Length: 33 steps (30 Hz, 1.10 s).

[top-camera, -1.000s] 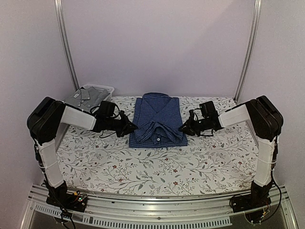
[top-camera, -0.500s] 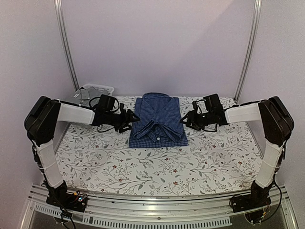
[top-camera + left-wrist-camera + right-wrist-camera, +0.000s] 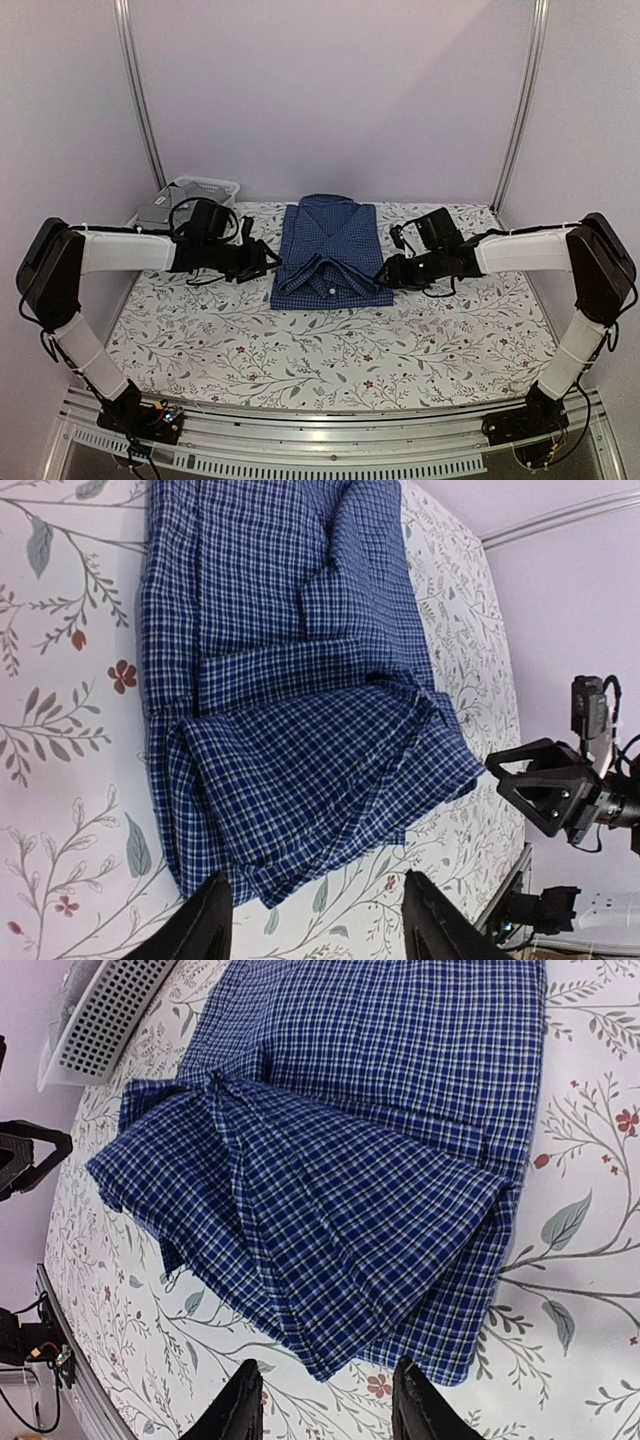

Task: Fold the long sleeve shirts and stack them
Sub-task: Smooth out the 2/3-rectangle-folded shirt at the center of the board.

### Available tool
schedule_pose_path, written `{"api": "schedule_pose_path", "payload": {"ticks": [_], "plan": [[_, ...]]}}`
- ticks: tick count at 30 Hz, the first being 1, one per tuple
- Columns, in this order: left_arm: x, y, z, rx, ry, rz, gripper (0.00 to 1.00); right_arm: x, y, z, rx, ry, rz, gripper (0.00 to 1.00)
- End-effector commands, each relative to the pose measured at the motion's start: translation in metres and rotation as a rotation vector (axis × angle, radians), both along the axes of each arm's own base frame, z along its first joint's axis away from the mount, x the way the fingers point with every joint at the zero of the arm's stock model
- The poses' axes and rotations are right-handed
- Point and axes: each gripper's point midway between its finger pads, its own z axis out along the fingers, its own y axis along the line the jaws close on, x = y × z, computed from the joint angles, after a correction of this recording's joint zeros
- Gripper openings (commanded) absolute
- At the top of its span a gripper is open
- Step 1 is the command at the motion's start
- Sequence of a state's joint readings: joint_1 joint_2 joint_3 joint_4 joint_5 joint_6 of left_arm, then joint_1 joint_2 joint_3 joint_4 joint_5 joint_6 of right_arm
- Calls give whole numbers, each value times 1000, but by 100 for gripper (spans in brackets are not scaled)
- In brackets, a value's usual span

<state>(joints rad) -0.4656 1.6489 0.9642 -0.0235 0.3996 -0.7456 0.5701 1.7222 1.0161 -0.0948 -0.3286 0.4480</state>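
Note:
The dark blue checked shirt (image 3: 330, 255) lies folded on the table's middle, collar to the back, its sleeves bunched on the near half; it also shows in the left wrist view (image 3: 300, 710) and the right wrist view (image 3: 380, 1140). My left gripper (image 3: 268, 258) is open and empty at the shirt's left edge, its jaws (image 3: 314, 873) up off the cloth. My right gripper (image 3: 385, 272) is open and empty at the near right corner (image 3: 327, 1362). The grey shirt (image 3: 158, 208) lies in the basket at the back left.
A white perforated basket (image 3: 205, 186) stands at the back left corner and also shows in the right wrist view (image 3: 110, 1010). The table has a floral cloth (image 3: 330, 350). Metal posts (image 3: 140, 100) rise at both back corners. An aluminium rail runs along the near edge.
Both arms have stretched out and their elbows have dropped lower. The right gripper rose and opened by the shirt's near right corner. The left gripper stayed at the left edge. The shirt has not moved.

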Motion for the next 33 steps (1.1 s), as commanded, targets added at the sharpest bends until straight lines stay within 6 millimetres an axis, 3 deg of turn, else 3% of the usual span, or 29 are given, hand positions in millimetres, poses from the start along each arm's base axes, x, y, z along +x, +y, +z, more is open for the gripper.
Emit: {"api": "schedule_pose_path", "payload": {"ticks": [1, 6, 13, 18, 22, 27, 33], "plan": [[-33, -14, -25, 104, 34, -78, 57, -13, -1, -2, -66, -24, 25, 42], [-40, -24, -40, 154, 53, -93, 56, -19, 4, -10, -106, -16, 28, 44], [-29, -26, -55, 223, 73, -88, 50, -16, 4, -23, -145, 9, 7, 44], [-17, -31, -55, 238, 57, -85, 43, -7, 9, -24, -144, 6, -3, 41], [0, -34, -53, 246, 35, -78, 33, 4, 16, -23, -144, -2, -13, 33], [22, -37, -45, 238, 12, -70, 18, 20, 21, -22, -158, -11, -41, 14], [52, -33, -42, 242, -5, -45, 13, 57, 16, -14, -162, -38, -114, 2]]}}
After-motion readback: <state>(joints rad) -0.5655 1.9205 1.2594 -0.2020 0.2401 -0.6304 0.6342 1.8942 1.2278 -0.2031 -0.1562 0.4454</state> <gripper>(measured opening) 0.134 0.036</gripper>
